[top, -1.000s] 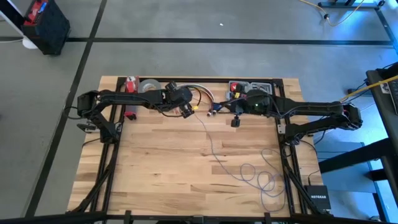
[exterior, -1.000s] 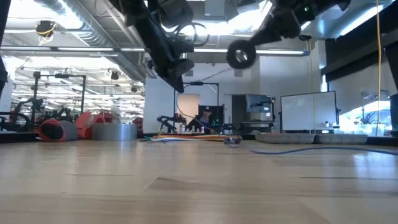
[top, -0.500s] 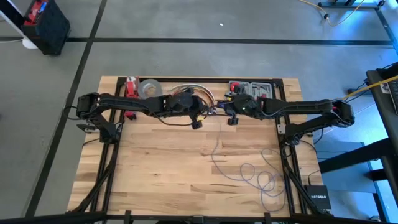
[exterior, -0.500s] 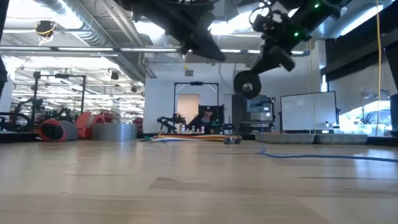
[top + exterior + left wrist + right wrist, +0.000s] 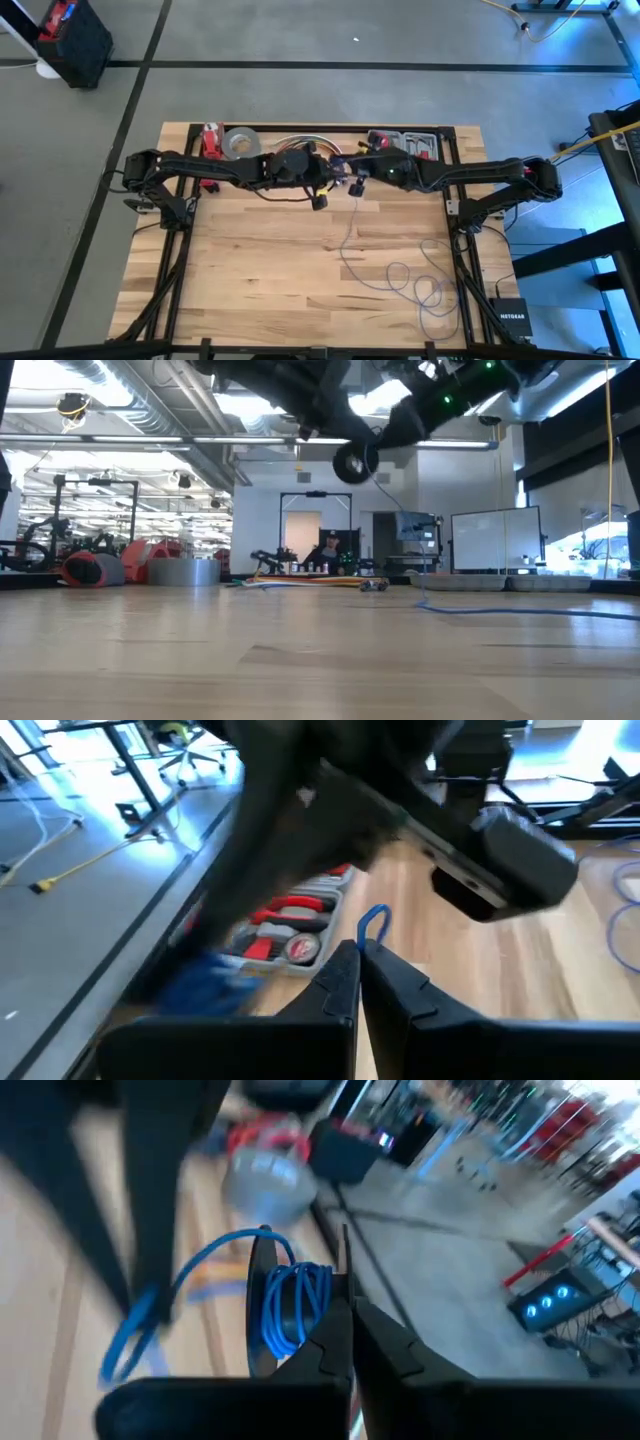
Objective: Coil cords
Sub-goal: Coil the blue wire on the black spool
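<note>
Our right fingers (image 5: 345,1342) are pinched shut on a black spool, several blue turns wound around it; our left fingers (image 5: 357,970) are shut on a loop of the cord. We should keep tension even and turns stacked. The rest trails down to loose loops on the table (image 5: 250,270), well apart.

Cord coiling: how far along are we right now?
Done: a few turns of the cord are wound on a black spool, which the right gripper is shut on. In hand: both arms are raised near the table's far edge; the left gripper is shut on a small loop of cord. Left: a long strand hangs to the table, where most of it lies in loose loops near the right side.
</note>
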